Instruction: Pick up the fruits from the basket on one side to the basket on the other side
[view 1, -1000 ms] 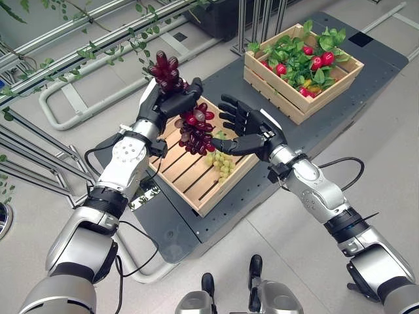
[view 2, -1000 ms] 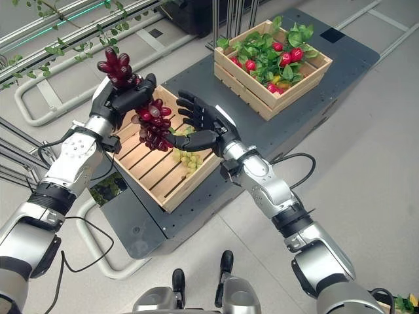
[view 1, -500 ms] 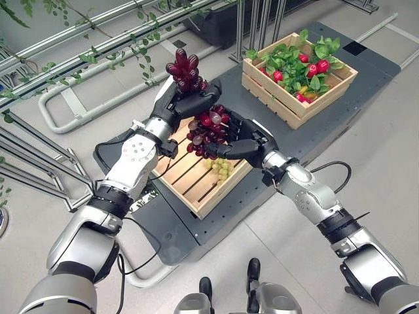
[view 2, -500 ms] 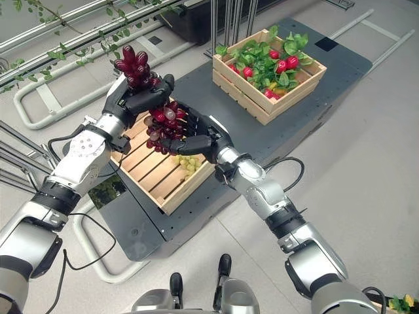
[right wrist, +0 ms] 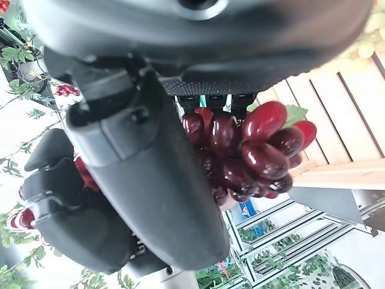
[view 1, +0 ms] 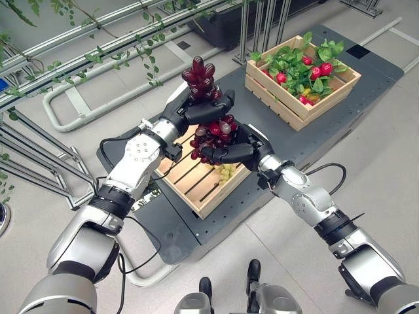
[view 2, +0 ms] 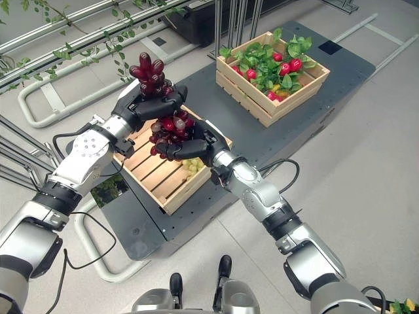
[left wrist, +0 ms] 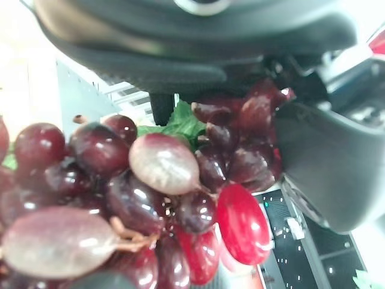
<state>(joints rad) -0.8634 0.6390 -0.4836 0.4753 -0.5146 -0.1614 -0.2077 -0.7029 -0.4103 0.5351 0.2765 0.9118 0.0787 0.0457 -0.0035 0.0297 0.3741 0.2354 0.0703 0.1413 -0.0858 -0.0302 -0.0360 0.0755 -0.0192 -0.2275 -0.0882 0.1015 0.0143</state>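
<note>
2 robot hands on red grapes (view 1: pixel 211 129) | left (view 1: pixel 196 108) gripping above | right (view 1: pixel 237 149) open beneath

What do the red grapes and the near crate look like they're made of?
Red grape bunch, held by the left hand: probably plastic, given its glossy, waxy highlights and stiff tan stem. Near crate: pale unfinished wood, seemingly, with visible slats and grain.

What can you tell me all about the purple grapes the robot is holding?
The purple grapes are one long bunch of dark red, shiny, plastic-looking berries. The left robot hand is curled round the middle, so a tuft sticks up above it and the rest hangs below. The right robot hand is open around that lower part. The bunch is in the air above the near wooden crate.
</note>
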